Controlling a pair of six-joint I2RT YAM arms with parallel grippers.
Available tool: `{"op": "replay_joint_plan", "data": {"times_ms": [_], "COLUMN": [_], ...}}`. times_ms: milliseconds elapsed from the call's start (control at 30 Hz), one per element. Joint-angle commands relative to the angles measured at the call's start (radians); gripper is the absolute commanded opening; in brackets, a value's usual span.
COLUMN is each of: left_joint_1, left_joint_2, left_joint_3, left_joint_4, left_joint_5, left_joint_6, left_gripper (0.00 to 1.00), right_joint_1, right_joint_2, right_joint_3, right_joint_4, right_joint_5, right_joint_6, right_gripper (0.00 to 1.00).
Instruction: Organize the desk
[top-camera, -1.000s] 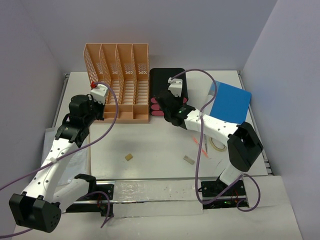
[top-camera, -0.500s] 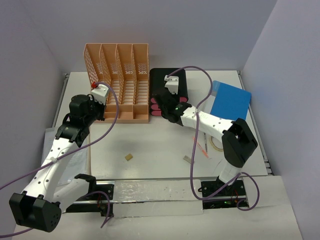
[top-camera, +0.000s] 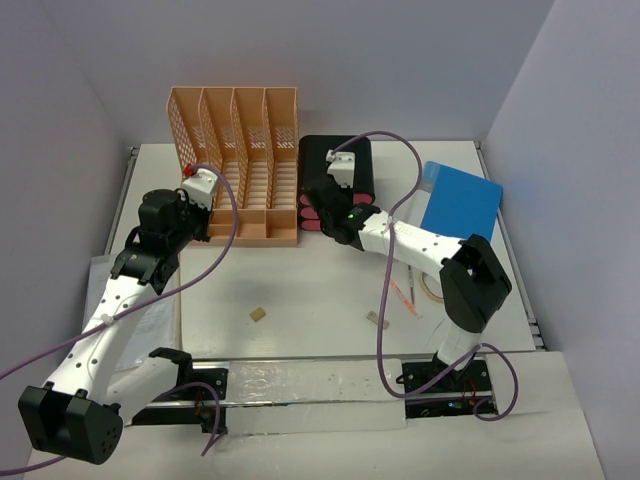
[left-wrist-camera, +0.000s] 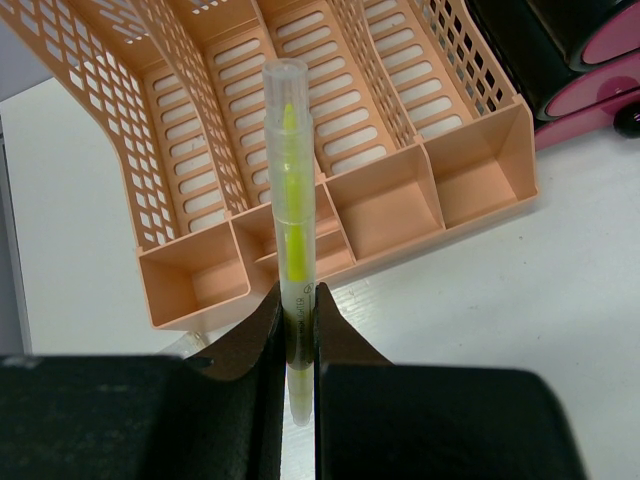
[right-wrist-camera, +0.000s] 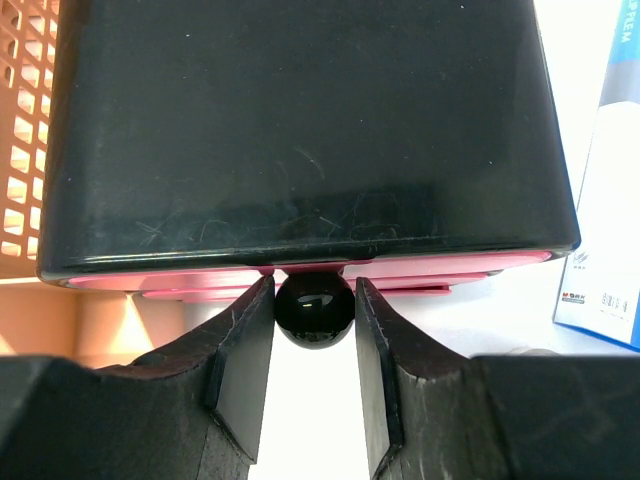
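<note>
1. The bench (top-camera: 310, 285) lies under both arms, rigid and fixed; only its clutter needs gripping.
2. The left hand (left-wrist-camera: 297, 312) is clamped on a light, slick highlighter (left-wrist-camera: 289, 180) pointing at the rack (left-wrist-camera: 385, 215).
3. The right hand (right-wrist-camera: 315, 292) pinches the drawer knob (right-wrist-camera: 316, 318), which is round and likely slippery.

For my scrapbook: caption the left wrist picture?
Left end effector grips a yellow highlighter in front of the peach rack.

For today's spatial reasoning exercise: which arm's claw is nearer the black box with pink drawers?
Right. The right claw grips the black drawer knob at the front of the box. The left claw, holding a highlighter, sits off to the side, before the peach rack.
</note>
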Motion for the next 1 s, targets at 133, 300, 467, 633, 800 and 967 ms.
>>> {"op": "replay_joint_plan", "data": {"times_ms": [133, 300, 467, 633, 800, 967], "left_joint_1": [0.006, 0.006, 0.006, 0.006, 0.006, 0.006], "left_joint_2": [-0.011, -0.013, -0.020, -0.025, -0.031, -0.030], "left_joint_3": [0.028, 0.027, 0.032, 0.038, 0.042, 0.056], "left_joint_4": [0.015, 0.016, 0.010, 0.002, -0.004, -0.011], "left_joint_5": [0.019, 0.023, 0.036, 0.043, 0.045, 0.056], "left_joint_6": [0.002, 0.000, -0.003, -0.006, -0.006, -0.003], "left_gripper": [0.00, 0.00, 0.00, 0.00, 0.00, 0.00], "right_joint_1": [0.041, 0.097, 0.165, 0.203, 0.246, 0.265], "right_joint_2": [-0.035, -0.107, -0.173, -0.236, -0.275, -0.311], "right_joint_3": [-0.023, -0.103, -0.160, -0.217, -0.251, -0.289], "right_joint_4": [0.026, 0.006, -0.025, -0.037, -0.067, -0.070], "right_joint_5": [0.038, 0.049, 0.079, 0.074, 0.087, 0.087], "right_joint_6": [0.021, 0.069, 0.122, 0.169, 0.207, 0.228], "right_gripper": [0.02, 0.02, 0.02, 0.02, 0.03, 0.04]}}
